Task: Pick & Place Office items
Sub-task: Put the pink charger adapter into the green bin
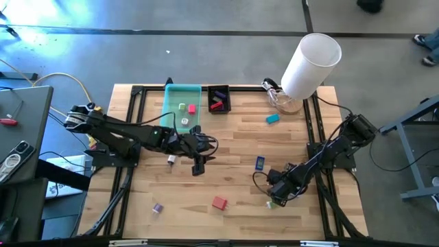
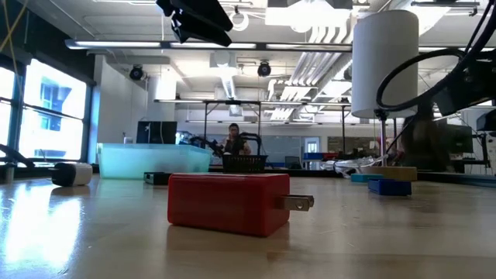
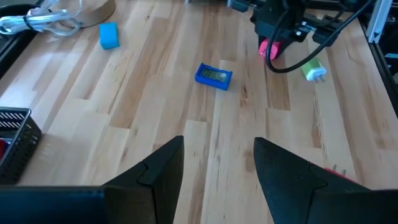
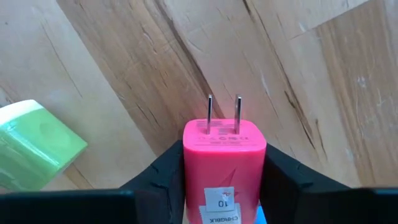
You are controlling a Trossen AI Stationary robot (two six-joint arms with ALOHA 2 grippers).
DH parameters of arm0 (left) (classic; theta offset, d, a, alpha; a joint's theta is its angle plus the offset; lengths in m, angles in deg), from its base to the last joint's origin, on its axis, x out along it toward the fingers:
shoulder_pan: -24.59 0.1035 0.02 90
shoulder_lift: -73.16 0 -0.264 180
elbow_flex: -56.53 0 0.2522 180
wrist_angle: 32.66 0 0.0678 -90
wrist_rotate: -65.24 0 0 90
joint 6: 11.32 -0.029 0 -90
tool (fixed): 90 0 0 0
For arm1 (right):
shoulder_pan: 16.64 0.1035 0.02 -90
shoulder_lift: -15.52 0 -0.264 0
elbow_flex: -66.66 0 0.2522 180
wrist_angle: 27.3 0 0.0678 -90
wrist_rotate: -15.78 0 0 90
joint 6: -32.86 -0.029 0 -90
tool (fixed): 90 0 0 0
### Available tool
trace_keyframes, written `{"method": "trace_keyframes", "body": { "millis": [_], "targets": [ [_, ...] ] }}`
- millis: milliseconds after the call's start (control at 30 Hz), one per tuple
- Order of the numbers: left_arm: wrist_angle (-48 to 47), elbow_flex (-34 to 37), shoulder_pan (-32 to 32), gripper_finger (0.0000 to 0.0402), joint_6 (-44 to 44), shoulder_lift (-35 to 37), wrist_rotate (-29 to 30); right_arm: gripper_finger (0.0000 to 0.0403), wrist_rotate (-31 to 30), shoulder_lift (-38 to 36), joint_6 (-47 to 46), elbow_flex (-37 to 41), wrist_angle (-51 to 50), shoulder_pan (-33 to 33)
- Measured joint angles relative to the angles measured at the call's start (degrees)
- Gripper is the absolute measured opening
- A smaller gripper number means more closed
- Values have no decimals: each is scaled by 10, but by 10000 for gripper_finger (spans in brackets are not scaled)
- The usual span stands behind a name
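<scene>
The right gripper [image 4: 224, 180] is low over the near right part of the tabletop [image 1: 240, 147], its jaws pinching a pink charger [image 4: 224, 158] from both sides, the two metal prongs pointing away from the wrist. Just beside it lies a green-and-white charger [image 4: 34, 146], resting on the wood.

The left gripper [image 3: 217, 168] hangs above the middle of the tabletop, left of centre, just near of the tray, its jaws spread with nothing between them.

Loose office items on the tabletop:
- a blue rectangular piece [image 1: 260, 163], right of centre, between the two grippers;
- a teal block [image 1: 273, 119], far right, near the base of the cylinder;
- a red charger [image 1: 219, 202] with its prongs out, near edge, centre;
- a small purple piece [image 1: 157, 207], near left;
- a small white piece [image 1: 171, 159], just left of the left gripper.

Containers at the far edge:
- a teal tray [image 1: 171, 103], holding a pink piece [image 1: 193, 108], a green piece [image 1: 182, 106] and a white piece [image 1: 184, 121];
- a small black basket [image 1: 227, 99], just right of the tray, holding red and dark pieces.

A large white cylinder [image 1: 312, 65] stands at the far right corner, with a coil of white cable [image 1: 274, 92] at its foot.

In the low view a person [image 2: 232, 139] appears far off in the room behind the tabletop.
</scene>
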Motion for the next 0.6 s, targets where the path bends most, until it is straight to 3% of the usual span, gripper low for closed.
{"method": "trace_keyframes", "body": {
  "millis": [200,300,433,600],
  "targets": [
    [0,0,0,186,-1,0,0,137,-31,-1,-3,-20,-10,13],
    [0,0,0,186,-5,0,0,137,-78,-1,-4,-47,-6,17],
    [4,0,0,186,-16,0,-1,137,-160,-1,1,-78,-13,35],
    [57,0,-7,186,-1,-22,-22,137,-323,-2,31,-121,-5,70]
  ]
}}
